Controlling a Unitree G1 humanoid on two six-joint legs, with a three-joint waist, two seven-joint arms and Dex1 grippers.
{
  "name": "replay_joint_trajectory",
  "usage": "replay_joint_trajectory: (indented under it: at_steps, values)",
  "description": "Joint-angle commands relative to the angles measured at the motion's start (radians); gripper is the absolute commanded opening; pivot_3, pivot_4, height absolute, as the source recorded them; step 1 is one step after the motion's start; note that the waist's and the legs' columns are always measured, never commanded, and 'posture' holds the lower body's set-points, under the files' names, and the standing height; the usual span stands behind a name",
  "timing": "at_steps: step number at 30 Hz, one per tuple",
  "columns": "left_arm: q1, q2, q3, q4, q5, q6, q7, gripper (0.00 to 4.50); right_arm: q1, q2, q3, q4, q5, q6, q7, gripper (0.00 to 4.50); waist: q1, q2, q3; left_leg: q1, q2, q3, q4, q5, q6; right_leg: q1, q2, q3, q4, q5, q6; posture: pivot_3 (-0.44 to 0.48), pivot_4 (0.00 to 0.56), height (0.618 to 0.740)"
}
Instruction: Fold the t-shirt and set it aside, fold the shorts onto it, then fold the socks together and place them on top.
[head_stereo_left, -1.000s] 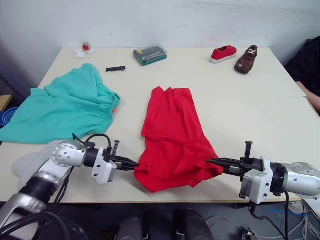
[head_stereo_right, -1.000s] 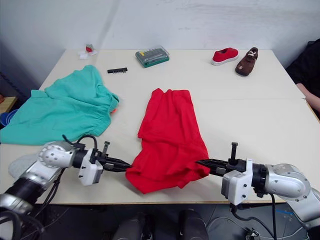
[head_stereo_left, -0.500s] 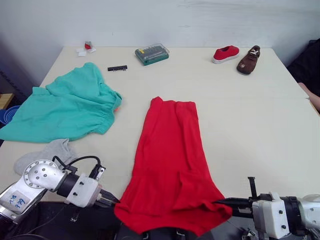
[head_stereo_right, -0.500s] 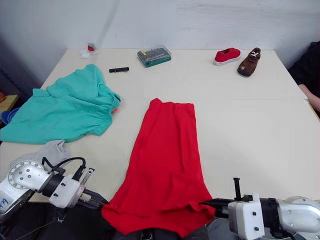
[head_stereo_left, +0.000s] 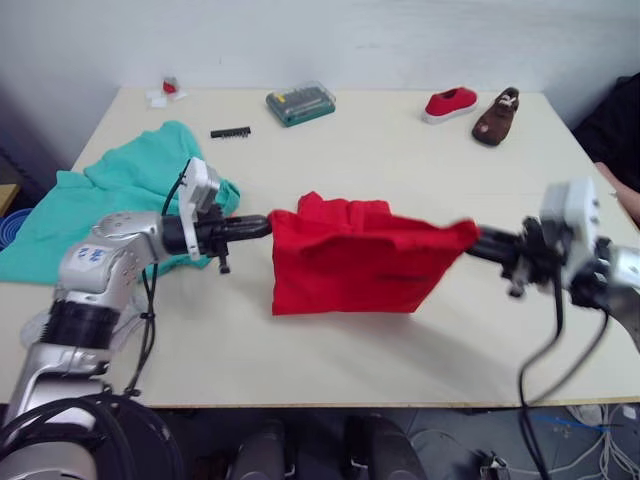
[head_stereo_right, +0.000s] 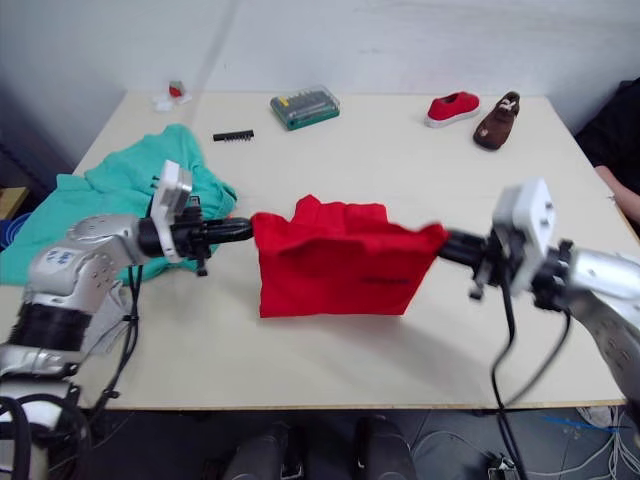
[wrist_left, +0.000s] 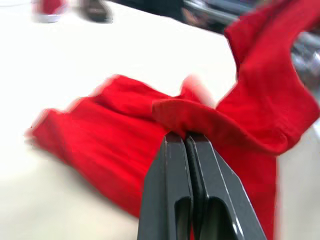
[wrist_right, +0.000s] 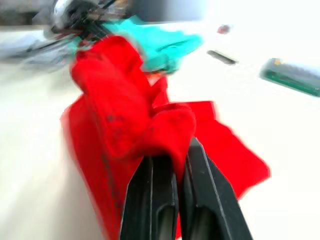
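The red t-shirt (head_stereo_left: 350, 268) hangs stretched between my two grippers over the middle of the table, its lower part resting on the tabletop. My left gripper (head_stereo_left: 264, 226) is shut on the shirt's left corner, and the left wrist view shows red cloth (wrist_left: 250, 100) pinched at the tips (wrist_left: 185, 136). My right gripper (head_stereo_left: 471, 238) is shut on the right corner, also seen in the right wrist view (wrist_right: 170, 150). The teal shorts (head_stereo_left: 120, 190) lie crumpled at the left, behind my left arm. A bit of the grey socks (head_stereo_left: 35, 322) shows by the front left edge, mostly hidden by that arm.
At the back of the table are a green bit case (head_stereo_left: 300, 103), a black bit strip (head_stereo_left: 230, 132), a small red-and-white item (head_stereo_left: 165, 92), a red shoe (head_stereo_left: 449, 103) and a brown shoe (head_stereo_left: 494, 117). A person's dark sleeve (head_stereo_left: 618, 130) is at the right edge.
Both grippers have lifted the shirt's near hem from the front table edge and carried it up and away over the shirt. The shirt now hangs doubled between them.
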Motion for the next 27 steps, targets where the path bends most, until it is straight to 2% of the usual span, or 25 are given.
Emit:
replay_joint_trajectory:
  at_steps: [1,3,6,13,17,18,19,20,23,27]
  values:
    - [-0.08,-0.074,0.031,0.136,0.079,-0.005,0.089,0.0,-0.207,0.11,0.097,0.213,-0.12,0.081,-0.065,0.02,-0.002,0.0,0.0,-0.001,0.0,0.0,0.0,0.0,0.0,-0.001,0.0,0.0,0.0,0.0,0.0,0.0,0.15,0.74]
    - [-0.16,-0.145,0.01,0.295,0.165,-0.037,0.167,0.0,-0.383,0.211,0.188,0.447,-0.239,0.125,-0.094,0.02,-0.004,-0.001,0.0,-0.005,0.0,0.001,0.002,0.001,0.0,-0.004,0.0,-0.001,0.002,0.0,0.0,0.0,0.15,0.74]
    - [-0.228,-0.211,-0.001,0.446,0.257,-0.119,0.192,0.0,-0.499,0.282,0.221,0.642,-0.327,0.141,-0.066,0.02,0.0,-0.001,0.001,-0.016,-0.002,0.003,0.007,0.004,0.003,-0.016,0.0,0.001,0.008,0.002,0.002,0.0,0.15,0.74]
    - [-0.316,-0.297,0.045,0.655,0.331,-0.193,0.194,0.0,-0.638,0.359,0.239,0.931,-0.47,0.194,-0.035,0.02,-0.002,-0.001,0.001,-0.032,-0.003,0.003,0.012,0.004,0.004,-0.029,0.0,-0.001,0.015,0.003,0.004,0.0,0.15,0.74]
    - [-0.324,-0.294,0.069,0.689,0.354,-0.189,0.185,0.0,-0.645,0.365,0.224,0.946,-0.517,0.162,0.017,0.02,-0.007,-0.001,0.001,-0.031,-0.002,0.003,0.015,0.004,0.004,-0.029,0.0,0.0,0.017,0.003,0.004,0.0,0.15,0.74]
    - [-0.326,-0.292,0.084,0.695,0.35,-0.176,0.182,0.42,-0.643,0.366,0.216,0.938,-0.52,0.164,0.029,0.0,-0.011,-0.001,0.001,-0.031,-0.001,0.003,0.015,0.004,0.004,-0.03,0.0,0.0,0.018,0.003,0.004,0.0,0.15,0.74]
    - [-0.328,-0.289,0.096,0.699,0.348,-0.164,0.178,0.63,-0.641,0.367,0.209,0.931,-0.522,0.169,0.036,0.0,-0.014,-0.001,0.001,-0.031,-0.001,0.003,0.016,0.004,0.003,-0.03,0.0,0.0,0.019,0.003,0.004,0.0,0.15,0.74]
    - [-0.327,-0.287,0.108,0.7,0.346,-0.153,0.178,0.92,-0.637,0.366,0.207,0.924,-0.53,0.164,0.037,0.23,-0.018,-0.001,0.001,-0.031,-0.001,0.003,0.016,0.004,0.003,-0.03,0.0,0.001,0.019,0.003,0.004,0.0,0.15,0.74]
    - [-0.324,-0.28,0.139,0.701,0.346,-0.121,0.193,1.85,-0.63,0.372,0.186,0.911,-0.527,0.192,0.036,1.04,-0.025,-0.001,0.001,-0.031,-0.001,0.003,0.016,0.004,0.003,-0.03,0.0,0.001,0.02,0.003,0.004,0.0,0.15,0.74]
    - [-0.326,-0.272,0.201,0.698,0.324,-0.052,0.237,3.15,-0.619,0.371,0.156,0.897,-0.542,0.2,-0.004,2.46,-0.026,-0.001,0.001,-0.031,-0.001,0.003,0.016,0.004,0.003,-0.03,0.0,0.001,0.02,0.003,0.004,0.0,0.15,0.74]
